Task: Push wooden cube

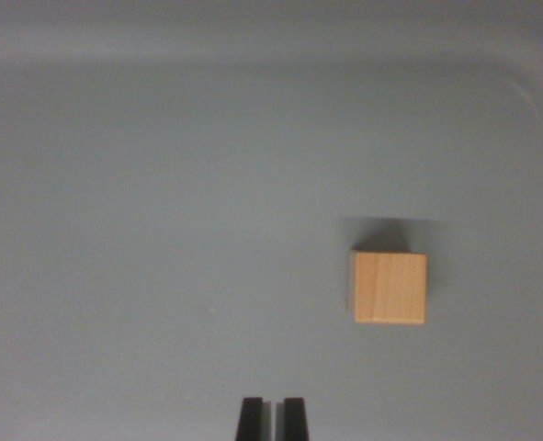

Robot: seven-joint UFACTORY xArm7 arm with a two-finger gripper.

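Observation:
A light wooden cube sits on a plain grey surface, right of centre in the wrist view, with a soft shadow above it. My gripper shows at the bottom edge as two black fingertips standing almost together, with only a thin slit between them and nothing held. The cube lies up and toward the wrist view's right of the fingertips, well apart from them.
The grey surface fills the frame. A faint curved rim or raised edge runs along the top and bends down at the upper right.

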